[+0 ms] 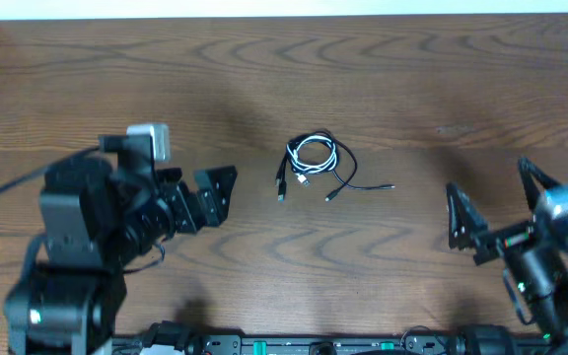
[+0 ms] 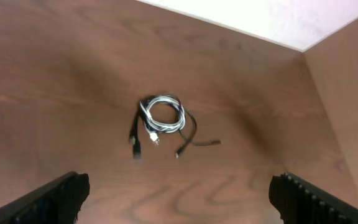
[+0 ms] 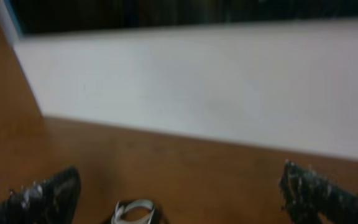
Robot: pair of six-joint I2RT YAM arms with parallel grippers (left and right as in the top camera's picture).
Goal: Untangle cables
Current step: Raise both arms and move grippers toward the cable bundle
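A black cable (image 1: 341, 176) and a shorter white cable (image 1: 313, 152) lie coiled together in a small bundle at the table's middle, with loose plug ends trailing to the right and down. The left wrist view shows the black cable (image 2: 192, 127) and the white cable (image 2: 164, 117) ahead of the fingers. The white cable's loop (image 3: 135, 210) peeks in at the bottom of the right wrist view. My left gripper (image 1: 215, 195) is open and empty, left of the bundle. My right gripper (image 1: 491, 202) is open and empty, well to the right.
The wooden table (image 1: 284, 79) runs to a white far edge. Both arm bases stand at the front corners. A wooden side wall (image 2: 347, 112) shows at the right of the left wrist view.
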